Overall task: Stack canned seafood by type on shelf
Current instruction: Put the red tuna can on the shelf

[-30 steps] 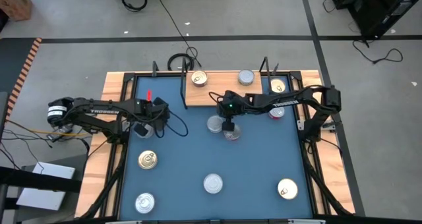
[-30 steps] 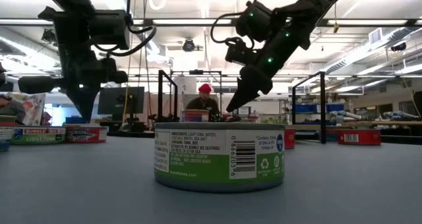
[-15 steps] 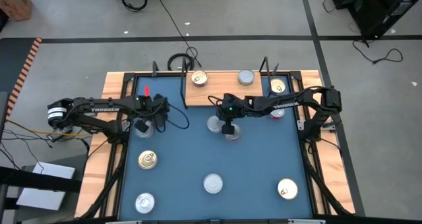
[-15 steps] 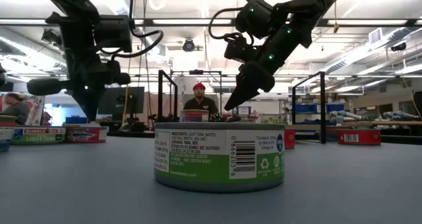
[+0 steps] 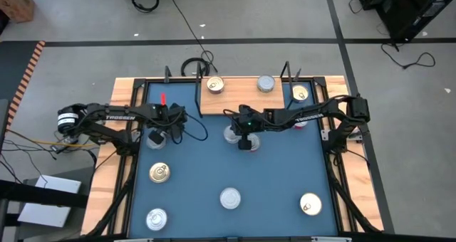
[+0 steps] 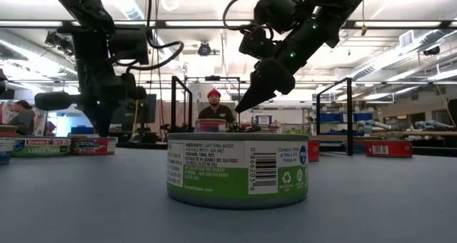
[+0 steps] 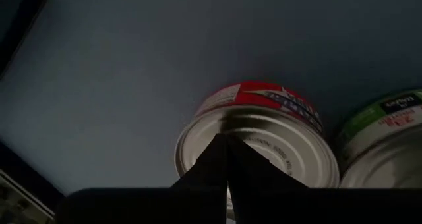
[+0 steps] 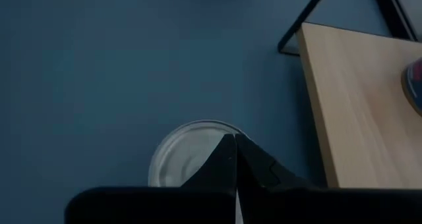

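Note:
Both grippers are shut and hang above the blue table, touching nothing. In the high view my left gripper (image 5: 169, 126) is beside a silver-lidded tin (image 5: 154, 137). In its wrist view the shut tips (image 7: 227, 145) are over a red-sided, silver-lidded tin (image 7: 264, 135), with a green-labelled tin (image 7: 382, 151) next to it. My right gripper (image 5: 244, 141) hovers by a silver-lidded tin (image 5: 231, 134), which shows under its tips (image 8: 232, 148) as a silver lid (image 8: 188, 155). The light-wood shelf (image 5: 246, 98) carries a gold tin (image 5: 215, 85) and a silver tin (image 5: 266, 83); a second gold tin (image 5: 300, 93) stands on the table to its right.
More tins stand on the near half of the table: gold (image 5: 159, 172), silver (image 5: 157, 218), silver (image 5: 229, 198) and gold (image 5: 310, 204). A red-sided tin (image 5: 300, 122) is partly under the right arm. The shelf's black wire uprights (image 5: 199, 100) stand close to the right gripper. A person (image 6: 214, 108) is behind the table.
My right gripper has risen a little and drifted toward the table's near edge, staying shut. My left gripper has shifted toward the table's right, also shut. No tin has moved.

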